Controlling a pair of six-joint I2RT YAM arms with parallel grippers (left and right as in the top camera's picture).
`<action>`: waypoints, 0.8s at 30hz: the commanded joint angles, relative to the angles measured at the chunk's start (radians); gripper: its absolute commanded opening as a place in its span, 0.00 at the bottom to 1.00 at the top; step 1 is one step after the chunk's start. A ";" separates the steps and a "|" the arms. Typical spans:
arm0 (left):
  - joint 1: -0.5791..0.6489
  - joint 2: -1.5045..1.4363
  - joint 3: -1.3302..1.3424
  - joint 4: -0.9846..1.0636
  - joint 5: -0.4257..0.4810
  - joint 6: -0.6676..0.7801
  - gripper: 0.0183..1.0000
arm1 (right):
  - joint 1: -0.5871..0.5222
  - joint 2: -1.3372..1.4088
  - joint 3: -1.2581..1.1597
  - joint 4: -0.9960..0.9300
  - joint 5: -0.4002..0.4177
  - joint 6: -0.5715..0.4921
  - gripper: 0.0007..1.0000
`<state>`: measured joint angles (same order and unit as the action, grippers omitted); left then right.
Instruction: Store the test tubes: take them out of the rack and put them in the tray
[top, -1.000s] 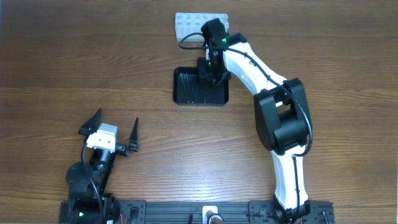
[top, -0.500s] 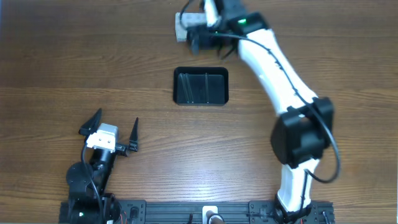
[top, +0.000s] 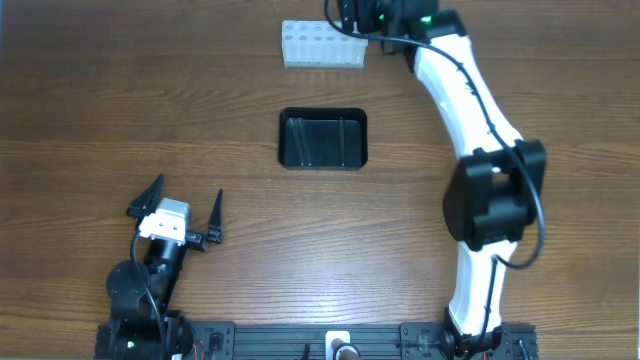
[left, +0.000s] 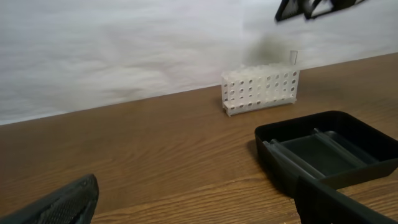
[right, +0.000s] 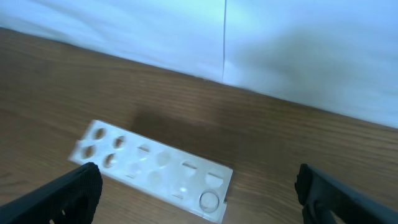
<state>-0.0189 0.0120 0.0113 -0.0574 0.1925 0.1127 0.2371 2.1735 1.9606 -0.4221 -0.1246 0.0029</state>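
Up near the far edge of the worktop (top: 150, 80), right pincer (right: 198, 177) lifted, fingers spread wide apart, nothing gripped. Just below it, framed between the spread fingers, a white rack (right: 155, 171) lying lengthwise along that edge, with a white wall close behind and only a narrow strip of wood between rack and wall. Upright in the rack's end hole, almost midway between the fingers, one clear test tube (left: 294, 57), its top poking above the rack; open air between the tube's top and the fingertips, no touching. Back toward that arm's base, well apart from the pincer, a black tray (top: 323, 138) with a raised rim, bare wood on all four sides, a clear gap between it and the rack. Inside the tray, laid tubes (top: 300, 135) flat on the floor, crosswise, side by side; count hard to tell. Raised near its own base, left pincer (top: 187, 192), fingers likewise wide apart and holding nothing. Ahead of it and off to its right, the tray; farther on beyond the tray, the rack. Between this pincer and the tray's near rim, a broad stretch of wood.
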 joint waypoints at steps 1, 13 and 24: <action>0.006 -0.005 -0.005 -0.001 0.013 0.011 1.00 | 0.016 0.075 -0.001 0.046 0.080 0.027 0.99; 0.006 -0.005 -0.005 -0.001 0.013 0.011 1.00 | 0.019 0.170 -0.001 0.089 0.145 0.053 0.95; 0.006 -0.005 -0.005 -0.001 0.013 0.011 1.00 | 0.020 0.171 -0.001 0.037 0.145 0.072 0.58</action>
<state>-0.0189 0.0120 0.0113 -0.0574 0.1925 0.1127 0.2504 2.3341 1.9594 -0.3820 0.0082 0.0616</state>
